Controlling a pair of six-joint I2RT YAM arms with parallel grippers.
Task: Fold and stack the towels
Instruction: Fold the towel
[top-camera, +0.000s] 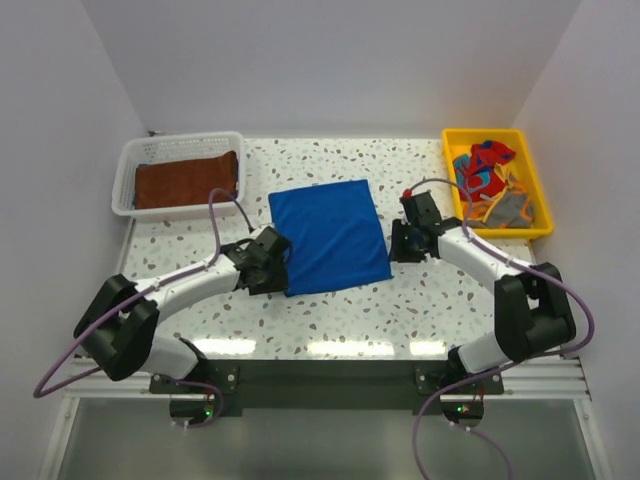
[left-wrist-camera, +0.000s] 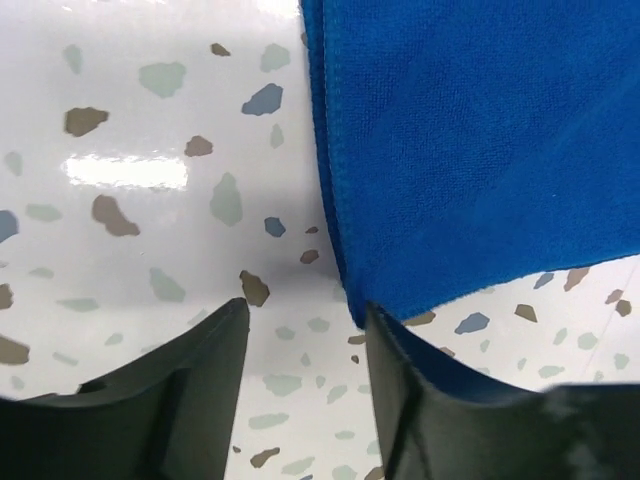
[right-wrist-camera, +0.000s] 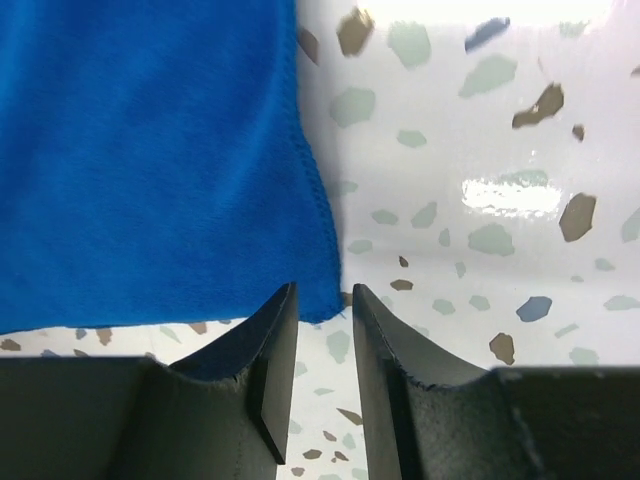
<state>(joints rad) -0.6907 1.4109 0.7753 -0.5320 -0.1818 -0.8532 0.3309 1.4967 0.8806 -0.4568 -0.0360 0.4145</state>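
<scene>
Hovering at the near corners of the blue towel (top-camera: 330, 235), which lies flat mid counter (top-camera: 420, 290), both stand empty: left end effector (left-wrist-camera: 305, 320) half-wide, right end effector (right-wrist-camera: 325, 300) narrow. Risk: the left gap sits mostly over bare counter, so closing could miss the hem and skew the fold.

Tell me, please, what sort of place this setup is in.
Probably a robotics lab test cell: plain white walls box in a speckled table, a left arm and right arm are bolted at its near edge, and a blue towel lies between a white basket and a yellow tray.
</scene>
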